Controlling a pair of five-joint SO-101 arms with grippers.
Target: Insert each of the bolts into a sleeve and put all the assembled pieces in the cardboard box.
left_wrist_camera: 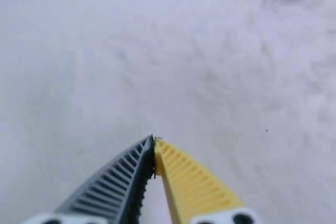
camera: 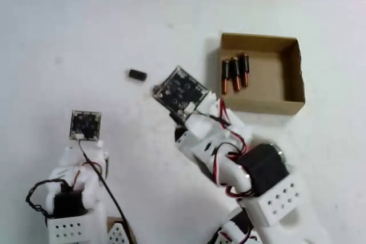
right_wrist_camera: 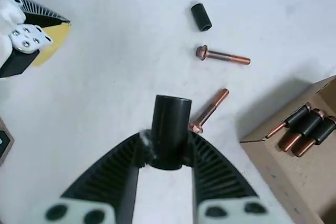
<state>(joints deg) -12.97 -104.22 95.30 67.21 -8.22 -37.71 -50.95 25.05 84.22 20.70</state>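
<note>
High view: cardboard box (camera: 297, 78) at 2 o'clock on tabletop (camera: 86, 27) | sleeve (right_wrist_camera: 170, 121) clenched in right end effector (right_wrist_camera: 168, 148) | risk: adjacent bolt (right_wrist_camera: 210, 111) knocked aside by sleeve.

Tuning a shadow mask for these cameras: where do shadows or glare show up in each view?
Right wrist view: the cardboard box throws a soft shadow onto the table beside its near corner; the sleeve in the right gripper shows no glare. High view: table bright, no hard shadows. Left wrist view: evenly lit table, no glare.
</note>
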